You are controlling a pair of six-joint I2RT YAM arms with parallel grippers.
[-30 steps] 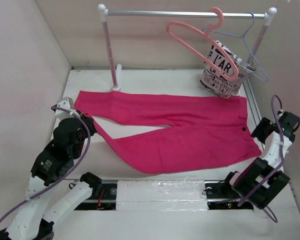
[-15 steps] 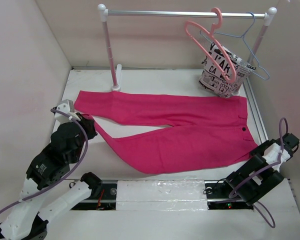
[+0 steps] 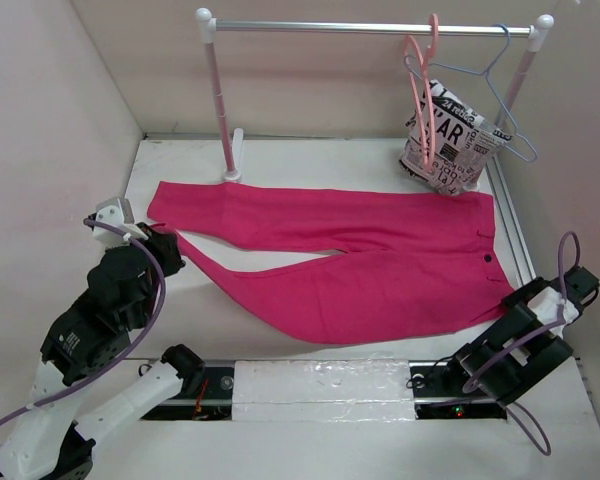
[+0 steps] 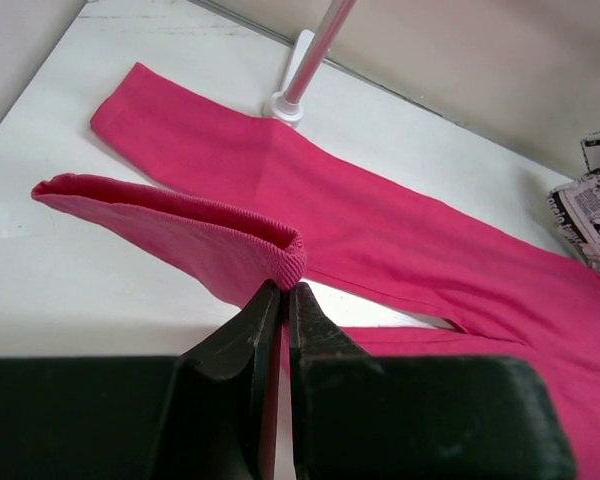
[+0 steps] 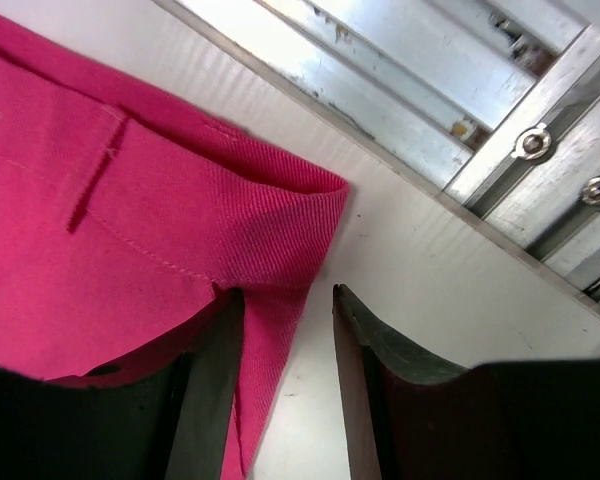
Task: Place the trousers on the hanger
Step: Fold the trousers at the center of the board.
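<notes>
The magenta trousers [image 3: 360, 270] lie flat across the table, waist to the right and legs to the left. My left gripper [image 3: 168, 245] is shut on the near leg's cuff [image 4: 280, 250], which is lifted and folded back over the jaws [image 4: 283, 287]. My right gripper [image 3: 515, 295] is low at the near waistband corner [image 5: 310, 200]. Its jaws stand apart [image 5: 285, 292], one finger over the fabric and the corner's edge between them. The salmon hanger [image 3: 420, 90] hangs on the rail, seen nearly edge-on.
A rail [image 3: 370, 28] on two posts spans the back. A light-blue wire hanger [image 3: 500, 90] hangs at its right end, and a white bag with black lettering stands on the table below. A taped strip [image 3: 325, 385] lines the near edge, and metal framing [image 5: 460, 90] lies beside the right gripper.
The right arm dropped to the waistband corner and its jaws have narrowed. The left gripper drew the cuff slightly left. The salmon hanger swung round to edge-on.
</notes>
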